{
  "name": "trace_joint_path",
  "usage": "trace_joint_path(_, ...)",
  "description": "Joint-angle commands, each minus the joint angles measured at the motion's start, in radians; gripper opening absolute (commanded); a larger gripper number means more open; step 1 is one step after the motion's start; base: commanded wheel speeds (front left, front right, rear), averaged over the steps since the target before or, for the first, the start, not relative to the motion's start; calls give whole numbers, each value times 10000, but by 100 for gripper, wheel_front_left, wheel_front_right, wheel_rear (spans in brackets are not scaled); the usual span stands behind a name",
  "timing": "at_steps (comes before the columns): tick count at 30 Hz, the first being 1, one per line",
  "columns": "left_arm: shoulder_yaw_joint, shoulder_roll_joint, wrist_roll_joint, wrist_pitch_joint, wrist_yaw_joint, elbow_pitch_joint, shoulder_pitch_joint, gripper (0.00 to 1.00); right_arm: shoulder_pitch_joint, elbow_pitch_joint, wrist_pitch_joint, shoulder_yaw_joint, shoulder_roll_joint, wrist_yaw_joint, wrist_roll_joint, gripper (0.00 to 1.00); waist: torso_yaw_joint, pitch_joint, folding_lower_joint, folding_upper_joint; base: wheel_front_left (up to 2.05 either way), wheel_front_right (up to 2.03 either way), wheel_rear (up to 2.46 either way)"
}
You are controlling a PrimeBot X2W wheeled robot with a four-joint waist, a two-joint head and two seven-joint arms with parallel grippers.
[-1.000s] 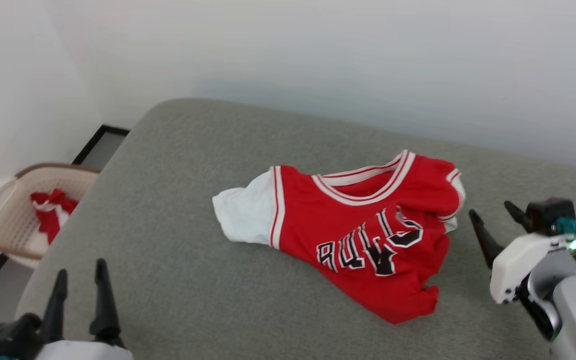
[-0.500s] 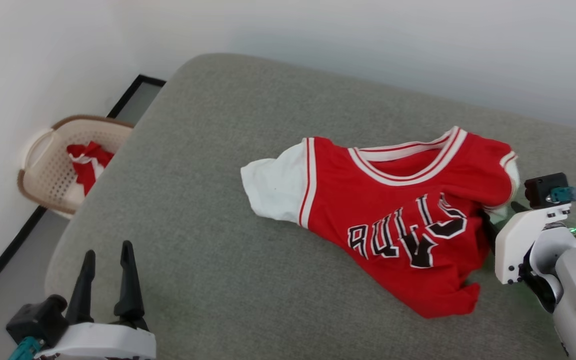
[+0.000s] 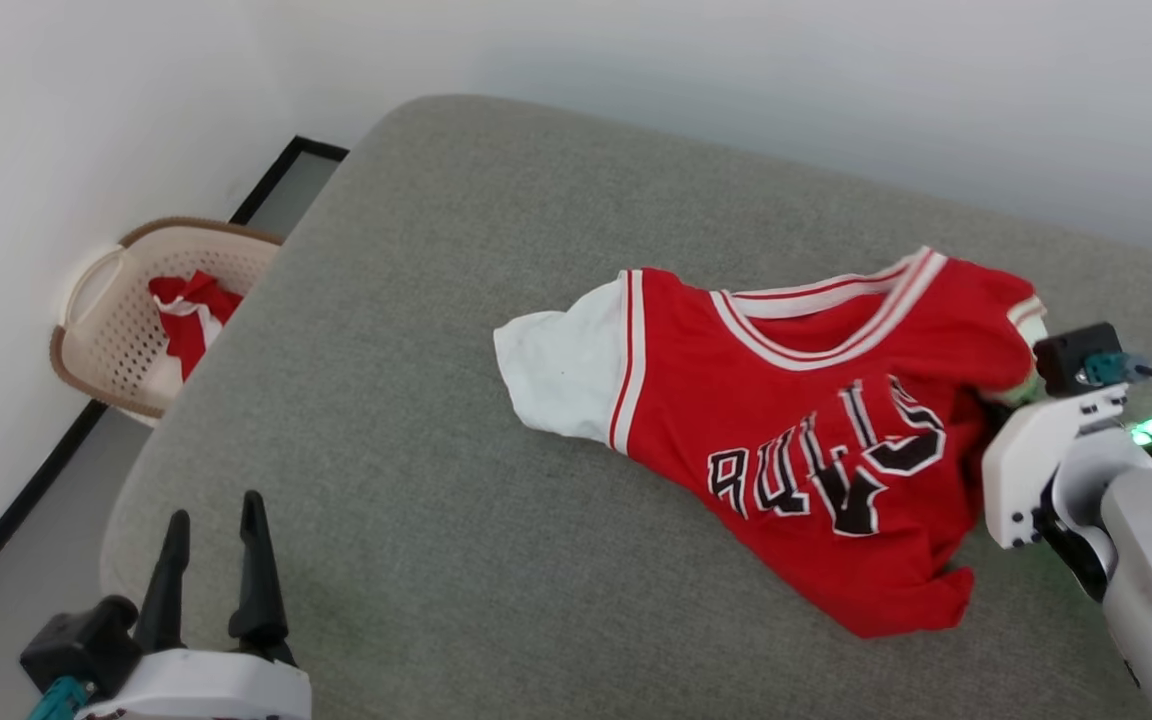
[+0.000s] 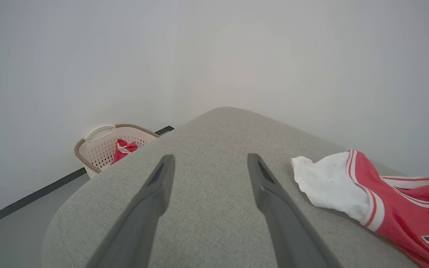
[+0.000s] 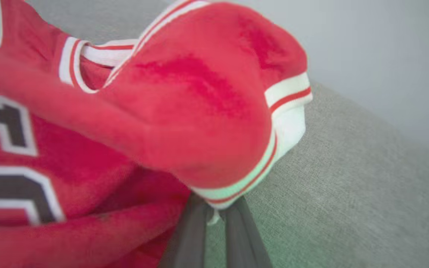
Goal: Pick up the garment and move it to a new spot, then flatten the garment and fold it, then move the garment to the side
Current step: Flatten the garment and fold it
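The garment (image 3: 786, 420), a red jersey with white sleeves and black "BULLS" lettering, lies rumpled on the grey cushion (image 3: 416, 400). Its left white sleeve (image 3: 561, 375) is spread flat. My right gripper (image 5: 214, 225) is shut on the garment's right sleeve edge (image 5: 285, 96), with a sliver of white cloth pinched between its fingers. In the head view its fingertips are hidden under the cloth beside the white wrist housing (image 3: 1046, 460). My left gripper (image 3: 215, 512) stands open over the cushion's front left, well clear of the garment (image 4: 385, 212), and holds nothing (image 4: 210, 158).
A beige perforated basket (image 3: 106, 330) holding a small red-and-white cloth bundle (image 3: 186, 315) stands on the floor left of the cushion, against the wall. The cushion's rounded left edge (image 3: 166, 440) drops to the floor. A pale wall runs behind.
The head camera shifted. My right gripper, open and apart from the garment a second ago, has moved in to its right sleeve and shut on it. The left gripper stays open.
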Motion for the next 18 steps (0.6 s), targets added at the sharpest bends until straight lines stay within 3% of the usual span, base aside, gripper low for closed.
trace_joint_path(1,129,-89,138,4,-98,42,65,100,-209,-154,-284,267,1,-10,73,0,-96,-144,0,0,0,0,0)
trace_joint_path(9,419,-262,419,4,-307,188,266,100,-514,-1247,-758,1562,202,-10,568,0,-256,-582,0,0,0,0,0)
trace_joint_path(18,531,-339,628,4,-404,216,493,100,-125,-2922,-91,3050,518,-10,1394,0,-266,-929,0,0,0,0,0)
